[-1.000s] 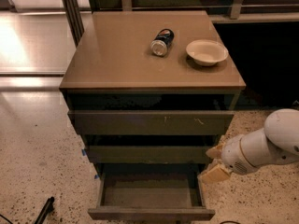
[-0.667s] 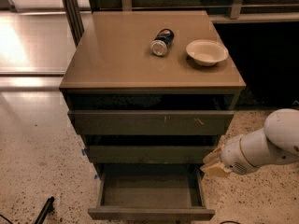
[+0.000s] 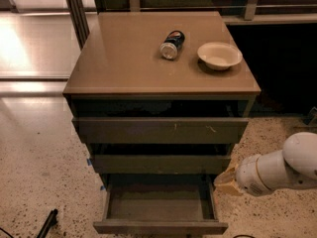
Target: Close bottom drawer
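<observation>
The bottom drawer (image 3: 159, 226) is the lowest of three dark grey-brown drawers in the cabinet. It stands pulled far out, its shallow empty box showing from above and its plain front at the bottom edge of the view. My gripper (image 3: 226, 181) comes in from the right on a white arm. It sits just beside the bottom drawer's right side wall, at the height of the gap below the middle drawer (image 3: 161, 163). Its tan fingertips point left toward the cabinet.
The top drawer (image 3: 159, 129), with pale scratches, and the middle drawer are each slightly out. A drink can (image 3: 172, 44) lies on its side and a white bowl (image 3: 219, 55) stands on the cabinet top (image 3: 119, 58). A black object (image 3: 47, 223) lies on the speckled floor at lower left.
My gripper and arm have shifted slightly down, beside the right side of the bottom drawer. The drawers have not moved.
</observation>
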### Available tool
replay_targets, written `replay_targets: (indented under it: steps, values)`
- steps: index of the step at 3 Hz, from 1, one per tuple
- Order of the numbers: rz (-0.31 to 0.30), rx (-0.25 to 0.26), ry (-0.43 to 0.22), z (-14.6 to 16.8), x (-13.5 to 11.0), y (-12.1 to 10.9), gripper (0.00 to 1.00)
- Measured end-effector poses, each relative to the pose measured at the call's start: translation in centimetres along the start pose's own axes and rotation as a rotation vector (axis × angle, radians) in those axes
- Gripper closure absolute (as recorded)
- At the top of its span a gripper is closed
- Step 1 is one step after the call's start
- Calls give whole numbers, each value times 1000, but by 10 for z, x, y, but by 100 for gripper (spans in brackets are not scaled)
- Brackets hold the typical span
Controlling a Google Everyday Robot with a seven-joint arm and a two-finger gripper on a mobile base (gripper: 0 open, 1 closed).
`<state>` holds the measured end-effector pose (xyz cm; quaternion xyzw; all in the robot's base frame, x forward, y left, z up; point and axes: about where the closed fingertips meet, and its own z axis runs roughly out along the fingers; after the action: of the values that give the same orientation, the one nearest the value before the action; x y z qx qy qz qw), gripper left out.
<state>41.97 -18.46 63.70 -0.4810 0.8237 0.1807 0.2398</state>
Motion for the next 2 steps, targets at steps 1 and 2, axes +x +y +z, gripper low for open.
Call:
replay_targets:
  steps: [1,2]
  values:
    - [38,-1,-80,47,40,7,100]
    - [110,-16,-151,99,80,4,100]
